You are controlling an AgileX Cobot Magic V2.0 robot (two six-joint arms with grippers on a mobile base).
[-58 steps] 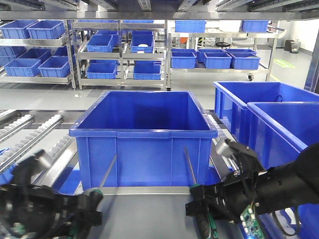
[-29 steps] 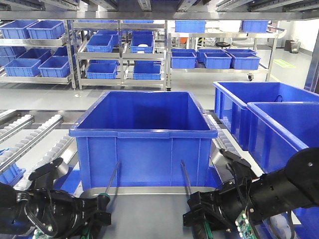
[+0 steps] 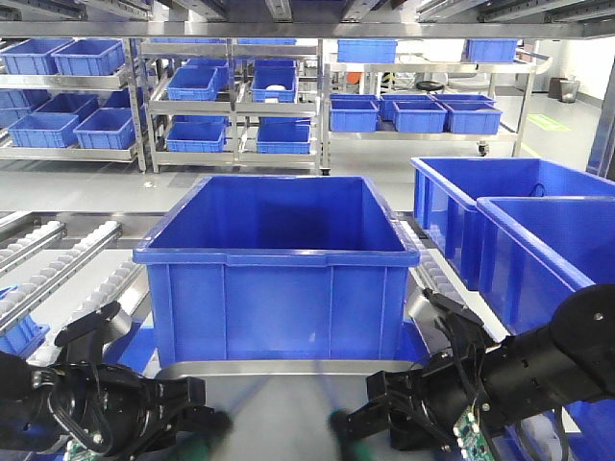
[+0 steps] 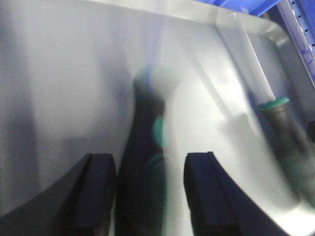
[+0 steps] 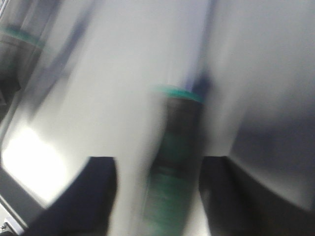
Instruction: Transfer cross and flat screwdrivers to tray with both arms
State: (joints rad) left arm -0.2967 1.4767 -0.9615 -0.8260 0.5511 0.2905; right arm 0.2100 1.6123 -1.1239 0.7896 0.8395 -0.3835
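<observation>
Left screwdriver (image 4: 145, 162): slim, black-and-green handle, smeared by blur in the left wrist view; lying between the two dark fingers, shaft pointing to 12 o'clock over grey metal.
Right screwdriver (image 5: 172, 177): same build, green collar at the top of the handle, blurred; sitting between the right claw's fingers, shaft toward 12 o'clock.
Second handle in left wrist view (image 4: 285, 137): at 3 o'clock of the first, pale shaft running up toward the rounded corner; apparently the right arm's tool.
Grey metal tray (image 4: 59, 73): large, flat, low rim, rounded corner at 1 o'clock; both tools over or on it, contact not readable through the blur.
Left gripper (image 4: 150, 191): fingers spread either side of the handle, gaps showing on both sides; not pinching.
Right gripper (image 5: 157, 196): fingers likewise apart, handle between them; touching or free cannot be told.
Front view: both black arms low at 7 and 5 o'clock, dark smears over the tray's floor, deep blue plastic bin (image 3: 277, 274) just behind at 12 o'clock.
Progress: judged near the end, at release; left to do, letting go fully and lifting both arms clear.
</observation>
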